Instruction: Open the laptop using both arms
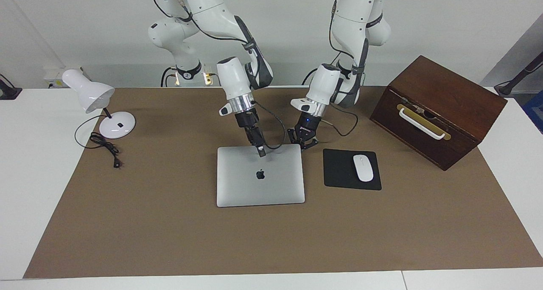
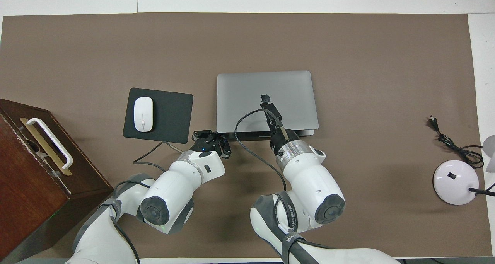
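Observation:
The silver-grey laptop (image 1: pixel 237 184) lies on the brown mat, apple logo up, its lid flat or nearly so. In the overhead view (image 2: pixel 239 97) a thin dark strip shows along its edge nearer to the robots. My right gripper (image 1: pixel 261 152) points down with its narrow tip at the lid, close to the middle of that edge; it also shows in the overhead view (image 2: pixel 270 109). My left gripper (image 1: pixel 302 143) is low at the laptop's corner nearer to the robots, toward the left arm's end, fingers spread; it also shows in the overhead view (image 2: pixel 212 139).
A black mouse pad (image 1: pixel 339 171) with a white mouse (image 1: pixel 363 167) lies beside the laptop toward the left arm's end. A dark wooden box (image 1: pixel 437 111) stands past it. A white desk lamp (image 1: pixel 91 97) and its cord (image 1: pixel 106 147) are at the right arm's end.

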{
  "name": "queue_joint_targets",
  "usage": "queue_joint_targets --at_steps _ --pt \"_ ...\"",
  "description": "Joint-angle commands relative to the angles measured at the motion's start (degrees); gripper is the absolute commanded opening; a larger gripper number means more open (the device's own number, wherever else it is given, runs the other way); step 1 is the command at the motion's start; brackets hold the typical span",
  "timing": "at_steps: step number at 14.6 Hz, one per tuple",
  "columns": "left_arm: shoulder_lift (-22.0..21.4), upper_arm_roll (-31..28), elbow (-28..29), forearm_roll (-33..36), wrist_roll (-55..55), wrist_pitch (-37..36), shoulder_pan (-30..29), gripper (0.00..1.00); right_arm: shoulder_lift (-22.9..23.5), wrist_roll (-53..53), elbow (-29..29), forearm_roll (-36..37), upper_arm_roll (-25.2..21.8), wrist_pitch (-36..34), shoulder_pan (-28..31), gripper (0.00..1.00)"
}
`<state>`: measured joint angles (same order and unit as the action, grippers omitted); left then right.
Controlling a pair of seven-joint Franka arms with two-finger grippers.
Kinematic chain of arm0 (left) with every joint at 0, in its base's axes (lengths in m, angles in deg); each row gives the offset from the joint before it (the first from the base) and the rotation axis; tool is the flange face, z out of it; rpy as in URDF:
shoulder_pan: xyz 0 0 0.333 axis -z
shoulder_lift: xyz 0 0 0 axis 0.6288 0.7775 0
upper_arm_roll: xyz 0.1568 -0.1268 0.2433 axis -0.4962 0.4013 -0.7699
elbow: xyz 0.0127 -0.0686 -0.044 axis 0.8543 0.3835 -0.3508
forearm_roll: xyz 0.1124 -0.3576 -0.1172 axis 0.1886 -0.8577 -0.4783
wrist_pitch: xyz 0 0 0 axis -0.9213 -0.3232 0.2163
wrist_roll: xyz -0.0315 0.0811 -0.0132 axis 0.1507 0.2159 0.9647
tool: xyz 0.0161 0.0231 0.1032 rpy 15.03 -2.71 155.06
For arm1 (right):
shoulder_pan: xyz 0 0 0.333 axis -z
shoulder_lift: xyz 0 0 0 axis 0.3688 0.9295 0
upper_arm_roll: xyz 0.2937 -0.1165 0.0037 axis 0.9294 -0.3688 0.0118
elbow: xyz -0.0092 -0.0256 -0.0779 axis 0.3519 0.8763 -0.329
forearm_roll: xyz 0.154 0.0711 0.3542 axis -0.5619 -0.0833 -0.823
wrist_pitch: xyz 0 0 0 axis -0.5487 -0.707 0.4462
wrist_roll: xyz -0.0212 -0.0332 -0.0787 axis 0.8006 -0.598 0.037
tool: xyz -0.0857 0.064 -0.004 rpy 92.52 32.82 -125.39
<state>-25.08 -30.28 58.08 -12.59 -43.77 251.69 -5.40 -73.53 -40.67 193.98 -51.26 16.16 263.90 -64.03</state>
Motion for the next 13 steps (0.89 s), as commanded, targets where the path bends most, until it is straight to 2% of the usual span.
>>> queue_joint_targets --at_steps 1,8,13 --pt "3.0 -0.4 -1.5 0.3 0.5 0.9 0.8 0.0 1.2 2.4 -1.7 -1.4 0.3 0.8 0.6 1.0" --pt "4.0 -0.4 -2.5 0.4 0.5 0.9 1.0 0.0 1.3 3.9 -3.6 -1.4 0.1 -3.2 1.0 1.0" --pt "4.0 -0.4 -2.6 0.4 0.5 0.9 0.9 0.0 0.9 6.6 -7.3 -1.3 -1.5 -12.4 2.4 1.0"
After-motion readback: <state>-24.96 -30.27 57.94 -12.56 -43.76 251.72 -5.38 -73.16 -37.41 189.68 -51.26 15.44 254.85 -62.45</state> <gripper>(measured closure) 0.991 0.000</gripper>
